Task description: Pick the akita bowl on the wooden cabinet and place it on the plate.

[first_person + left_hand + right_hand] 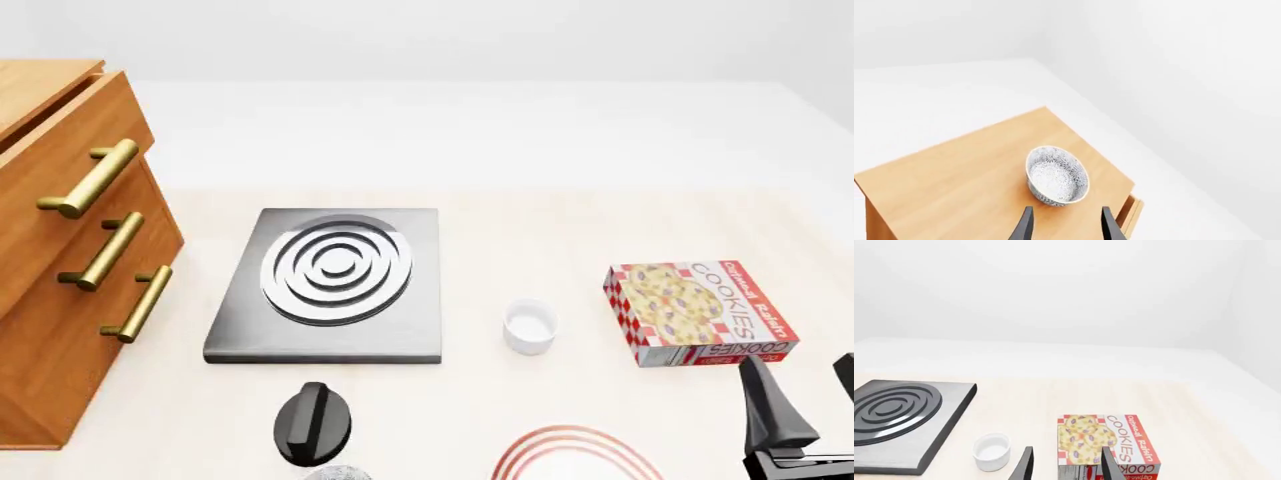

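The akita bowl, speckled grey and white, stands upright on top of the wooden cabinet, near the corner. My left gripper hovers open just short of it, with nothing between its fingers. The front view shows the cabinet at the far left with its brass handles, but its top, the bowl and the left gripper are out of frame there. Only the red-ringed far edge of the plate shows at the table's near edge. My right gripper stands open and holds nothing at the near right, beside the plate.
A grey square stove with silver rings lies mid-table. A small white cup and a cookie box sit to its right. A black rounded object rests at the near edge, left of the plate.
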You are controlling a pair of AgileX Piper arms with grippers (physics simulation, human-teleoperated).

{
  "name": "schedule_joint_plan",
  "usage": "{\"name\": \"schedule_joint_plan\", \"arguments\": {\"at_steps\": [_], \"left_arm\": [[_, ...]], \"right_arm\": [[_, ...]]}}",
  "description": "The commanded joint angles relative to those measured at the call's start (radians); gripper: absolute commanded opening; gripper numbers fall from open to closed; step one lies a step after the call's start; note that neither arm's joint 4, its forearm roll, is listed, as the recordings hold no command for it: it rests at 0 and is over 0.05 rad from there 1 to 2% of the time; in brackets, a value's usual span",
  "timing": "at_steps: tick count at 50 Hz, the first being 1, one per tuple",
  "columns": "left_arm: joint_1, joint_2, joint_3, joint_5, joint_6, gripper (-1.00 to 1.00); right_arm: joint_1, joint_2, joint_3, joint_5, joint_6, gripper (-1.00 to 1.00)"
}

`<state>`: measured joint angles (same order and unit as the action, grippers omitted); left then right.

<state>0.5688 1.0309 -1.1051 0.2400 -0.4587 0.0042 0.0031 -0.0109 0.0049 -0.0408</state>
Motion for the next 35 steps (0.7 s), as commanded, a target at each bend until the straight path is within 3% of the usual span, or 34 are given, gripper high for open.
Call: {"name": "schedule_joint_plan", "arguments": {"at_steps": [1,35], "left_arm": [[0.013,0.027,-0.028,0.002,-0.013,1.0],[0.052,0.14,-0.104,0.011,-0.067,1.0]], "right_arm": [[0.0,0.0,0.0,0.0,0.0,1.0],[0.0,0.0,0.0,0.0,0.0,1.0]]}}
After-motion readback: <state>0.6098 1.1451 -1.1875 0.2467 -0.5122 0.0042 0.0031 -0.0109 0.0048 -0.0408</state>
